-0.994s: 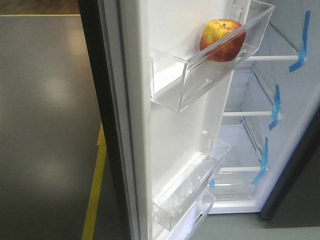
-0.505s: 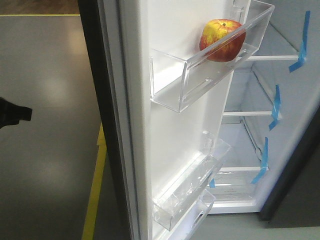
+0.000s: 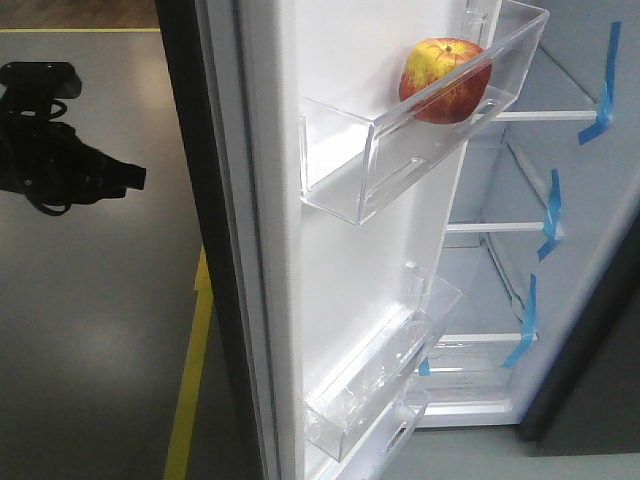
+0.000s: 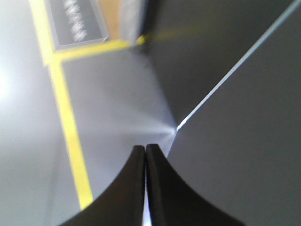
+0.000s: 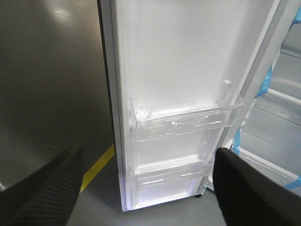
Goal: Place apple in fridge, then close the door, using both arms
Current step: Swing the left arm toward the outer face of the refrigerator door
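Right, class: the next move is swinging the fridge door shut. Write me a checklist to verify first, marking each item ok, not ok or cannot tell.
1. Apple seated in the upper bin of the door: ok.
2. Apple free of both grippers: ok.
3. Left gripper on the door's outer side, jaws shut and empty: ok.
4. Left gripper touching the door's outer face: cannot tell.
5. Right gripper out of the door's swing: cannot tell; it faces the lining, jaws open and empty.
6. Nothing juts from the fridge shelves: ok.
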Available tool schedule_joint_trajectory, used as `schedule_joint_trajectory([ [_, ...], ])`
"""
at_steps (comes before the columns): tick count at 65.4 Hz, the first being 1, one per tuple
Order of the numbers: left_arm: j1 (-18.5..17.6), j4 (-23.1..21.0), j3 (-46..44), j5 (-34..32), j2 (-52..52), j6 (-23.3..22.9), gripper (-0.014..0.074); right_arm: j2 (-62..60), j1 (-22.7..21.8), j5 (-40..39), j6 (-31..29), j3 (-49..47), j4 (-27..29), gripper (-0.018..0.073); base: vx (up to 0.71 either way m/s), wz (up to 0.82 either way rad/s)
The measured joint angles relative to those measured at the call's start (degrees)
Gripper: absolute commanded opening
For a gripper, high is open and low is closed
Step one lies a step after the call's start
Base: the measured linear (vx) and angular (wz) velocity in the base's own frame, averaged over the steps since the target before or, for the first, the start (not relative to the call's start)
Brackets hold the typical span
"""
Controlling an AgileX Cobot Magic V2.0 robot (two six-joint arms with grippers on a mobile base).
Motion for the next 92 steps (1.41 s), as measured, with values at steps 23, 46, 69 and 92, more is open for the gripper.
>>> schedule_joint_trajectory([
  [23,-4.5,-0.2,-9.3,-0.6,9.2,0.4,-0.0006,0.0,0.0,0.0,0.0,0.0,0.0,0.0539,0.00,0.00],
  [46,-10.8,0.4,-10.1,-0.9,9.9,0.5,-0.0006,0.0,0.0,0.0,0.0,0.0,0.0,0.0539,0.00,0.00],
  [69,-18.4,-0.4,-10.1,-0.8,9.9,0.5,-0.0006,0.0,0.0,0.0,0.0,0.0,0.0,0.0539,0.00,0.00],
  [92,-27.3,-6.4,-10.1,-6.8,10.2,3.0,-0.0006,0.0,0.0,0.0,0.0,0.0,0.0,0.0539,0.00,0.00],
])
